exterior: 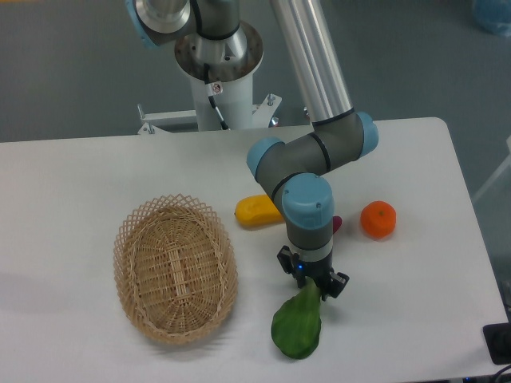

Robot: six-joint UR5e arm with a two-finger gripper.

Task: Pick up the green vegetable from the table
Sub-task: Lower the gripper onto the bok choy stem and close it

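**Q:** Where is the target?

**A:** The green vegetable toy with a broad dark leaf and pale stalk (297,327) lies on the flat white rectangular table (80,171), low in the frame and right of centre. The leaf end points to the bottom edge; the stalk end points up, towards me.

**Q:** State of your gripper?

**A:** My black two-finger gripper (313,282) points straight down at the stalk end, one finger on each side of it. Whether the fingers actually press the stalk, I cannot tell from this view.

**Q:** Neighbours?

**A:** The oval woven wicker basket (175,267) sits to the left, apart from the vegetable. The yellow mango-shaped toy (256,210) lies above, just left of my wrist. The round orange fruit (378,219) is to the right; a sliver of something dark purplish-red (337,224) shows beside my wrist.
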